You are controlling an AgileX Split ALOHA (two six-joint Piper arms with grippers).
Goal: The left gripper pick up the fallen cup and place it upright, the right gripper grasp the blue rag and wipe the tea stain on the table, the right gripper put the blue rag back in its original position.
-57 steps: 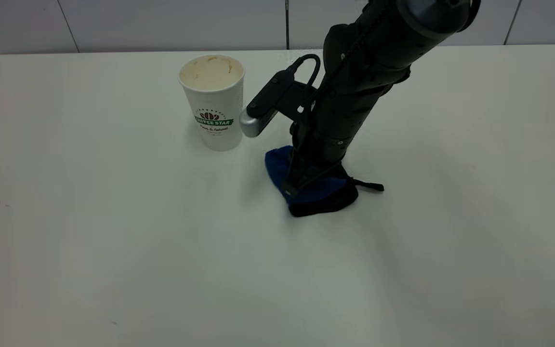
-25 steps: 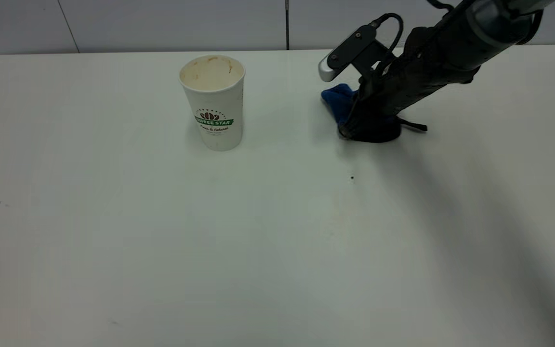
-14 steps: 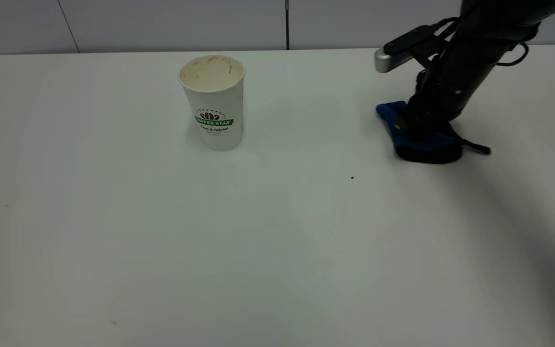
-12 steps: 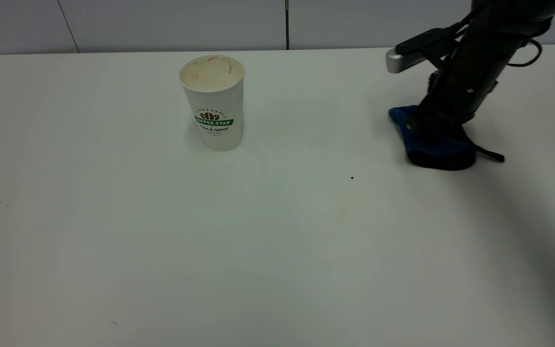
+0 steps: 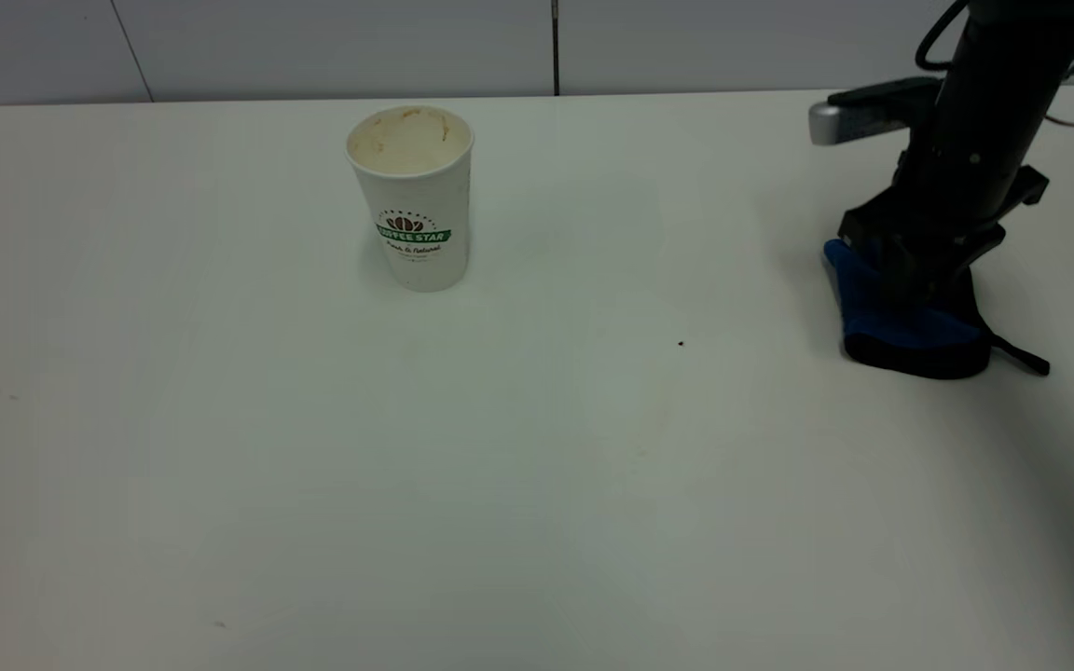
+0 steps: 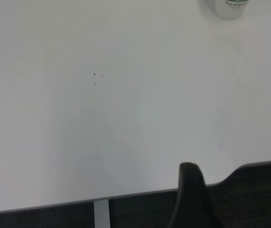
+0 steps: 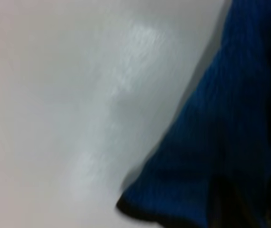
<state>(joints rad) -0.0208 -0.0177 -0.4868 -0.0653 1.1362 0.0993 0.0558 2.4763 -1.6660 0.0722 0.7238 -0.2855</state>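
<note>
- I had the cup (image 5: 411, 196) standing upright near the far middle of the table (image 5: 220, 466), so I judged the left arm's share of the work done.
- The left gripper (image 6: 192, 199) was parked off the near edge of the table; only a dark part of it showed in its wrist view, and I could not tell how its jaws stood.
- The right gripper (image 5: 919, 270) was at the right side of the table, pointing down onto the rag (image 5: 901, 321).
- It was partly open and still opening at the top of the rag, letting go of the cloth, though the fingertips were buried in the fabric and I took that as a judgement.
- The rag's lower edge touched or nearly touched the table, with its black loop tail (image 5: 1022, 357) trailing to the right.
- In the right wrist view the rag (image 7: 225, 142) filled one side of the picture, with bare table (image 7: 78, 95) beside it.
- I saw no clear brown blotch in the middle of the table, only a very faint mark and a tiny dark speck (image 5: 681, 343), so I judged the wiping finished.
- The step in hand was the last one: putting the rag back where it belonged.
- The next move called for settling the rag flat, opening the jaws fully, and lifting straight up so the plush did not snag and drag along.
</note>
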